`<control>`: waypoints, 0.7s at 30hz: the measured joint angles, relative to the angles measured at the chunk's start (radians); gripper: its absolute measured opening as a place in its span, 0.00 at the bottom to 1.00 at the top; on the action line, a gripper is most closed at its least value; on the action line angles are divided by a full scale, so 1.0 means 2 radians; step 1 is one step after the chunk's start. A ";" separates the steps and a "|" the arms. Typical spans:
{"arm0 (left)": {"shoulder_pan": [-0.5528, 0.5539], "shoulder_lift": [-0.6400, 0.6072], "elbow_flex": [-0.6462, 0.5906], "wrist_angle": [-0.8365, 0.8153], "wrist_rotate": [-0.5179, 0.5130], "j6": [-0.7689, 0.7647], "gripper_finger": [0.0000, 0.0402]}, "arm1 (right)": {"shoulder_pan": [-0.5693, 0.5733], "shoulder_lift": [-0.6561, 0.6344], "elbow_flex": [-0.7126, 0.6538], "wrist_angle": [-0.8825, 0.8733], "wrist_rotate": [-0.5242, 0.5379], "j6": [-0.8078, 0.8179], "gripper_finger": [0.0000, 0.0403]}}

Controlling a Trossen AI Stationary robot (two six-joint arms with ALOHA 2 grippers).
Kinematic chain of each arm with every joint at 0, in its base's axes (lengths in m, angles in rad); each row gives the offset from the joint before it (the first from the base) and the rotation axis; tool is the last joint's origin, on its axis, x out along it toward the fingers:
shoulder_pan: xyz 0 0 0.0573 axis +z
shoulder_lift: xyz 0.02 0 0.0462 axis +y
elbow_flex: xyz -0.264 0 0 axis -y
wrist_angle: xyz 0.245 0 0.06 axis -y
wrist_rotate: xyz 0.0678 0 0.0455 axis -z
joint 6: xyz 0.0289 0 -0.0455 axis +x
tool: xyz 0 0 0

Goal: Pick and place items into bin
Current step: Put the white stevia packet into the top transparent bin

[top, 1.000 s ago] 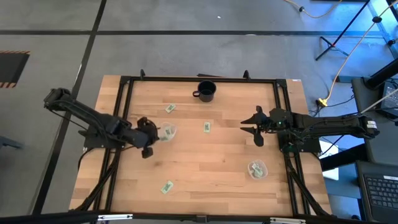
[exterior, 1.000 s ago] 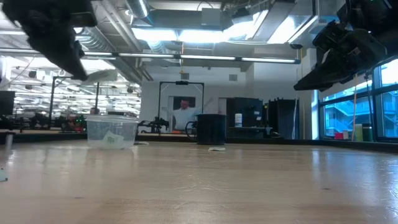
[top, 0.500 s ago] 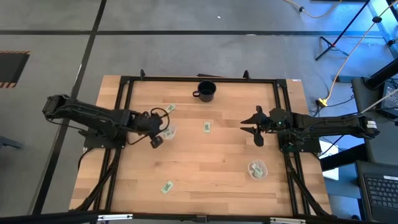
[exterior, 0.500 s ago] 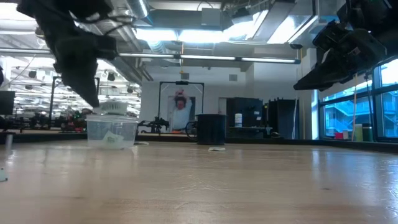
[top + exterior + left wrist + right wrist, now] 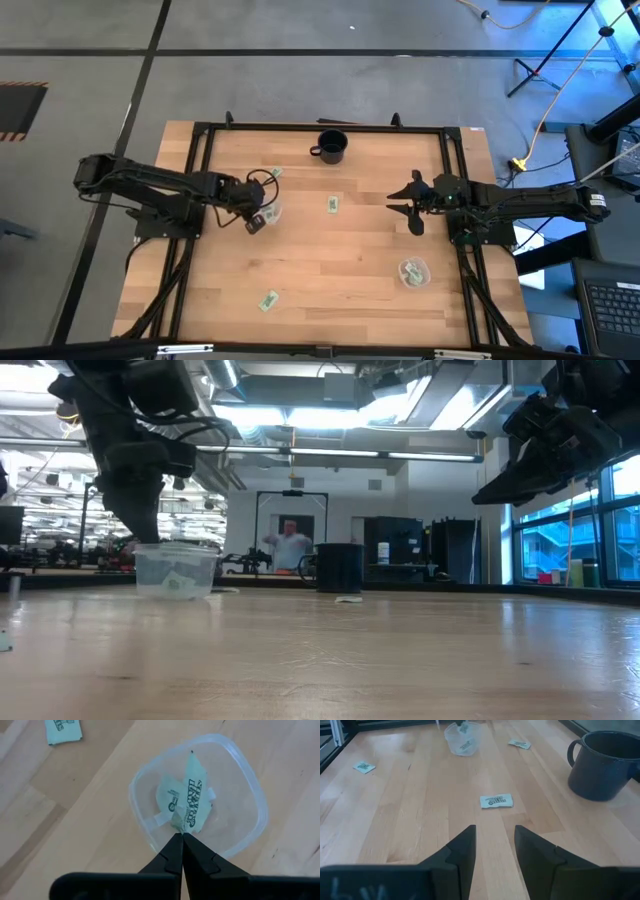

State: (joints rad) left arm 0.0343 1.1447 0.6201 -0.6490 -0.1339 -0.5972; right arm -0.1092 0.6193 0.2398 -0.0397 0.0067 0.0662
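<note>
The left gripper [image 5: 181, 836] hangs directly over the clear bin [image 5: 250, 795] on the table's left side, jaws pinched on a green-and-white packet [image 5: 192, 802] that dangles inside the rim, evidently positioned so a release drops it onto the packet already lying within. Another packet [image 5: 274, 174] lies just beyond the bin; one [image 5: 332, 205] rests mid-table, below the black mug [image 5: 331, 147]. At right, the right gripper [image 5: 493, 840] waits raised, fingers apart, holding nothing, near a second bin [image 5: 413, 271].

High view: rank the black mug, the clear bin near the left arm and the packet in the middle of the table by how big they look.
1. black mug
2. clear bin, similar to the mug and partly hidden, so unsure
3. packet, clearly smallest
</note>
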 joint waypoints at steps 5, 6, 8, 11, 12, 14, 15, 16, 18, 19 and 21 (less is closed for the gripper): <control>0.001 -0.002 0.000 0.006 -0.001 0.000 0.05 | 0.000 0.000 0.000 0.000 0.000 0.000 0.34; 0.001 -0.002 0.000 0.009 0.000 0.000 0.07 | 0.000 0.000 0.000 0.000 0.000 0.000 0.34; 0.001 -0.002 0.000 0.013 -0.001 0.003 0.10 | 0.000 0.000 0.000 0.000 0.000 0.000 0.34; 0.001 -0.002 0.007 0.008 0.000 0.009 0.13 | 0.000 0.000 0.000 0.000 0.000 0.000 0.34; 0.001 -0.002 0.012 0.008 0.002 0.015 0.14 | 0.000 0.000 0.000 0.000 0.000 0.000 0.34; 0.000 -0.006 0.027 0.008 0.015 0.039 0.16 | 0.000 0.000 0.000 0.000 0.000 0.000 0.34; -0.002 -0.009 0.037 0.011 0.023 0.050 0.16 | 0.000 0.000 0.000 0.000 0.000 0.000 0.34; -0.006 -0.011 0.047 0.018 0.029 0.061 0.17 | 0.000 0.000 0.000 0.000 0.000 0.000 0.34; -0.016 -0.018 0.063 0.030 0.045 0.084 0.17 | 0.000 0.000 0.000 0.000 0.000 0.000 0.34; -0.022 -0.021 0.069 0.038 0.057 0.100 0.17 | 0.000 0.000 0.000 0.000 0.000 0.000 0.34; -0.039 -0.022 0.077 0.067 0.094 0.134 0.17 | 0.000 0.000 0.000 -0.001 0.000 0.001 0.34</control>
State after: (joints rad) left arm -0.0439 1.1015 0.7740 -0.5145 0.0538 -0.3282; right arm -0.1089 0.6197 0.2398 -0.0410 0.0064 0.0673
